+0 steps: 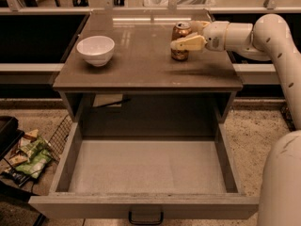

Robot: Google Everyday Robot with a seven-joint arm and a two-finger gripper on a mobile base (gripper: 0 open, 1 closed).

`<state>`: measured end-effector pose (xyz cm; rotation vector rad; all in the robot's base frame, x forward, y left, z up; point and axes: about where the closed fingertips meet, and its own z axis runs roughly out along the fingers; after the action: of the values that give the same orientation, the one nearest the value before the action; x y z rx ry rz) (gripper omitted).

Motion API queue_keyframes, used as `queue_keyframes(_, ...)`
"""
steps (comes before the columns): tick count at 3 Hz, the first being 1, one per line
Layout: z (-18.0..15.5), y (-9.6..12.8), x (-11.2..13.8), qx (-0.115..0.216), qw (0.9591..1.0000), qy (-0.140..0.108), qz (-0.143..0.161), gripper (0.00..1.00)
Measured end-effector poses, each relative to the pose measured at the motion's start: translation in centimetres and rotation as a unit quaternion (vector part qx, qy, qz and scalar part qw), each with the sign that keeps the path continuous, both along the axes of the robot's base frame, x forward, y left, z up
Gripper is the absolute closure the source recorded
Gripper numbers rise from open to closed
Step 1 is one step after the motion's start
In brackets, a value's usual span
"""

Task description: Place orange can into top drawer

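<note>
Jaws spread around the orange can (180, 32) on the tabletop (141, 67); its lettering unreadable.

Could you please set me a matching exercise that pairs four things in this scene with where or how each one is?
Things:
1. orange can
2. white bowl
3. top drawer
4. gripper

Places or states:
A. pulled open, below the cabinet top
B. upright on the cabinet top, towards the picture's right
C. right at the can, reaching in from the picture's right
D. on the cabinet top, towards the picture's left

Pairs: 1-B, 2-D, 3-A, 4-C
</note>
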<state>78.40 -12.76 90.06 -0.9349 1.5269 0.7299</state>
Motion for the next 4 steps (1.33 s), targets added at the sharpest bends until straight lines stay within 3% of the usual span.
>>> queue_keyframes(2, -0.4, 1.2, 1.2, 0.018, 0.9998, 0.002, 0.000, 0.65)
queue_keyframes(3, 1.9, 1.1, -0.9, 0.002, 1.0000, -0.006, 0.003, 0.87)
queue_keyframes(4, 6.8, 0.5, -5.3, -0.024, 0.9994, -0.023, -0.008, 1.00)
